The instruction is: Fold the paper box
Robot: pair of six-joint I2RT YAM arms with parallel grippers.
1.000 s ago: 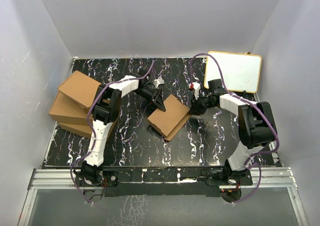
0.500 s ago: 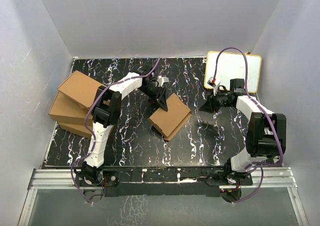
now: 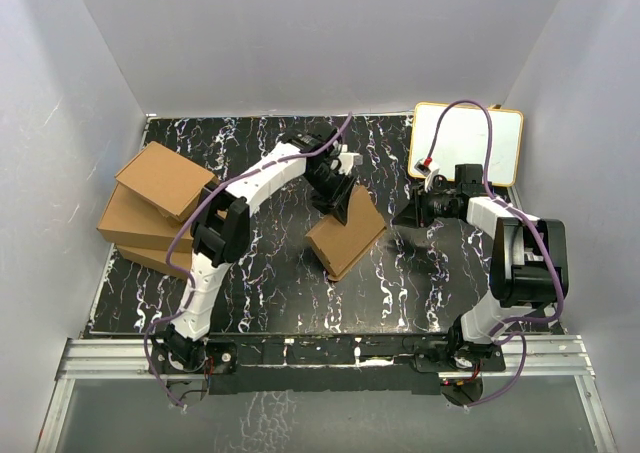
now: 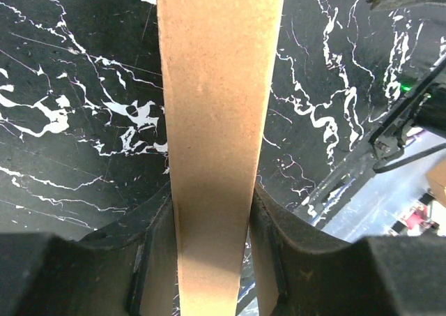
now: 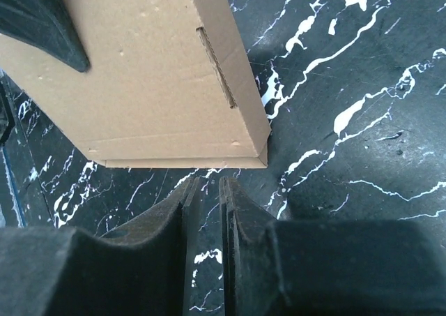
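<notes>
Two-armed: clamps left jaws on an edge of the paper box (image 3: 347,233); holds right jaws slightly parted, empty, near its corner above the tabletop (image 3: 280,283).

no text, label or number can be read on the paper box (image 3: 347,233) or elsewhere.

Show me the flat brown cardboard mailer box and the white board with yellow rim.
flat brown cardboard mailer box (image 3: 352,238), top view, upper face.
white board with yellow rim (image 3: 462,143), top view, white face.
</notes>
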